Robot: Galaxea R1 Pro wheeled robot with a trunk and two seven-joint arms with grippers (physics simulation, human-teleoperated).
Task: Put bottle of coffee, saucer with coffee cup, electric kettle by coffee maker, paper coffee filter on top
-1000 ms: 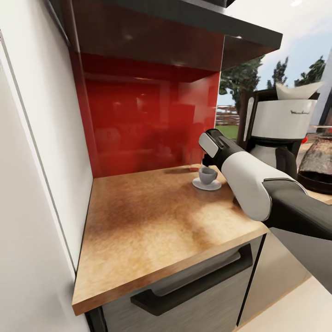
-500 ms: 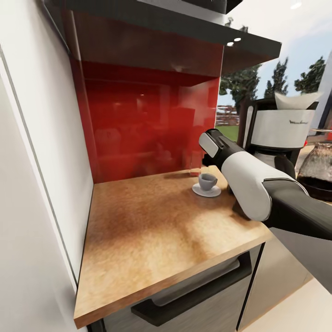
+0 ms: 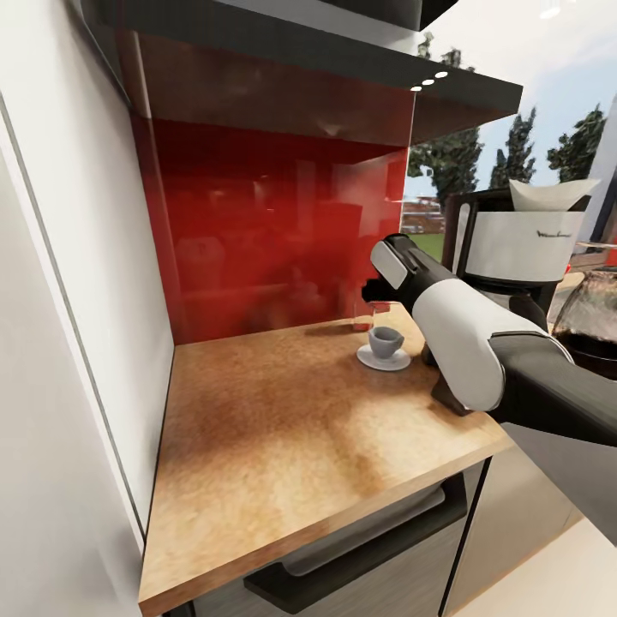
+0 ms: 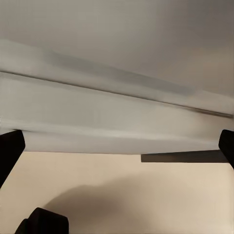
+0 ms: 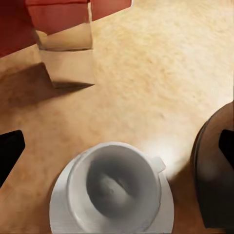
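The right arm reaches forward over the countertop point(image 3: 283, 428), its gripper point(image 5: 117, 146) hovering with fingers spread wide above the coffee cup point(image 5: 113, 190), which sits on its saucer point(image 5: 57, 207). A clear glass stands just beyond; the coffee maker point(image 3: 514, 248) stands beside the arm. Open counter lies toward the near edge.

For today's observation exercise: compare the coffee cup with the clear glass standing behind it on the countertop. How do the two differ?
The coffee cup is opaque grey-white; the glass is transparent, with the red wall and wood showing through it. The cup is low, round and wide-mouthed with a handle; the glass is taller, straight-sided and has no handle. The cup sits on a saucer; the glass stands directly on the countertop. Both are upright and look empty.
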